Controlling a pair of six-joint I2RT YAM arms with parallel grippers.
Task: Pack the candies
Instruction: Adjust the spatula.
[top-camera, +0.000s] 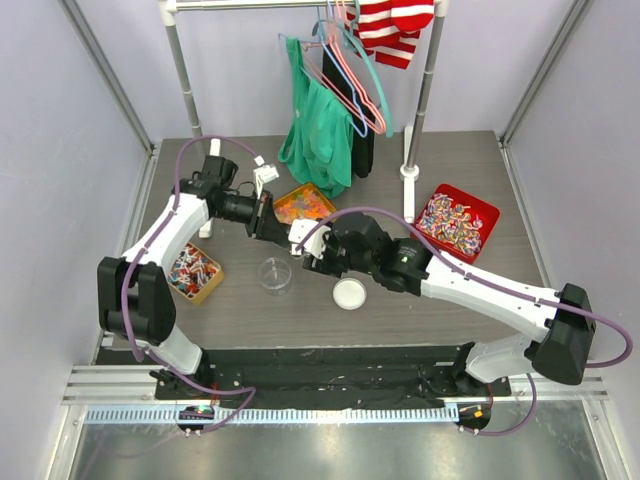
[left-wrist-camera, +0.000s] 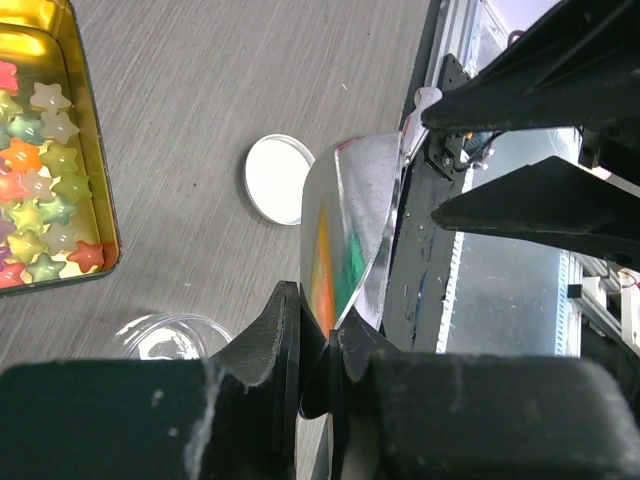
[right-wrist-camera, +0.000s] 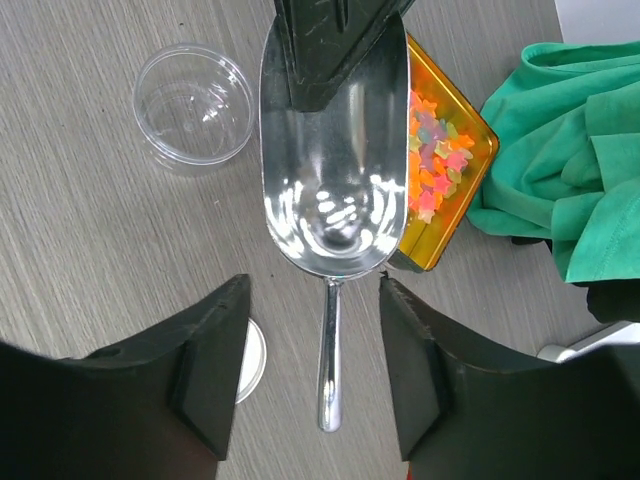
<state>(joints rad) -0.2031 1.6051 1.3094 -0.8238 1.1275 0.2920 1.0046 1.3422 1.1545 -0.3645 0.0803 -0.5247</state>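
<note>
Evidently the packing is only just getting going: the candies (right-wrist-camera: 435, 165) are lying in the gold tin (right-wrist-camera: 465, 210), and the clear cup (right-wrist-camera: 193, 103) nearby is sitting empty, its white lid (left-wrist-camera: 278, 178) off. The left gripper (left-wrist-camera: 318, 345) is pinching the empty metal scoop (right-wrist-camera: 325, 190) by its bowl, while the right gripper (right-wrist-camera: 312, 290) is straddling the handle, fingers apart, gripping nothing. Scooping, filling and lidding are all waiting.

- Candies (left-wrist-camera: 40, 190): many tiny star-shaped pieces in orange, yellow, green, red and pale tints, all unwrapped and loose.
- Position: lying jumbled together, filling the floor of an open gold tin (left-wrist-camera: 97, 180).
</note>
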